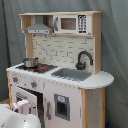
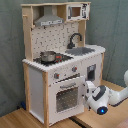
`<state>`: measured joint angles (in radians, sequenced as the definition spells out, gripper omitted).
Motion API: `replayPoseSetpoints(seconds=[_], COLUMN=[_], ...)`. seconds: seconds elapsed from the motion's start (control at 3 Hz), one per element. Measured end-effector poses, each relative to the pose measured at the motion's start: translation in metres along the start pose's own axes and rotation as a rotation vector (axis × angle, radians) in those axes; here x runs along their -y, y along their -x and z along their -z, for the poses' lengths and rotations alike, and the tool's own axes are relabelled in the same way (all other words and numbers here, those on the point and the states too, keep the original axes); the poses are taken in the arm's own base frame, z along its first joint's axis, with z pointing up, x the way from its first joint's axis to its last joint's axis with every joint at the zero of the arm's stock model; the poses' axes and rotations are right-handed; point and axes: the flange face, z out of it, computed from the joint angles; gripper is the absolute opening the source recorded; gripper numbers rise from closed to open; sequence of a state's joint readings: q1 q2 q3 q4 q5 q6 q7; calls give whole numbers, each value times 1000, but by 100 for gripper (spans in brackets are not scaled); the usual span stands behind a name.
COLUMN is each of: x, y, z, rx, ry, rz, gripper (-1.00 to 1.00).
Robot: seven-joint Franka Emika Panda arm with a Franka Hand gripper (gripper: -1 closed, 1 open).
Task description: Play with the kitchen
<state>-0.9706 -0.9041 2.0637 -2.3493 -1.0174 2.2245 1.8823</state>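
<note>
The kitchen (image 1: pixel 65 50) is a tall white and light-wood toy with a grey hood (image 1: pixel 39 30), a black faucet (image 1: pixel 84 59) over the sink (image 1: pixel 72 74) and a small pot (image 1: pixel 30 62) on the hob. In the second exterior view the kitchen (image 2: pixel 37 85) shows its windowed oven door (image 2: pixel 65 97) under two knobs (image 2: pixel 56 75). My white gripper (image 2: pixel 89 90) is at the right edge of that oven door, near handle height. In the first exterior view the gripper (image 1: pixel 22 106) sits low at the first exterior view's left, in front of the oven.
A toy microwave (image 1: pixel 70 23) sits in the top shelf. A narrow cupboard door (image 1: pixel 61 106) is beside the oven. The kitchen stands on a wooden surface (image 2: pixel 20 120) before a grey curtain (image 2: pixel 115 25). My arm (image 2: pixel 112 97) reaches in from the second exterior view's right.
</note>
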Motion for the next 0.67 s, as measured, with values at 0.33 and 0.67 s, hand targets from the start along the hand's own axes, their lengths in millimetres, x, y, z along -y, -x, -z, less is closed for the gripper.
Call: replayPoseSetpoints(seconds=[0.33,0.67], x=[-5,-7], y=[-7,-13], z=[-20,-33], rx=[-9,-31], ry=[-25,-68], rz=[20,54], gripper=[100,100])
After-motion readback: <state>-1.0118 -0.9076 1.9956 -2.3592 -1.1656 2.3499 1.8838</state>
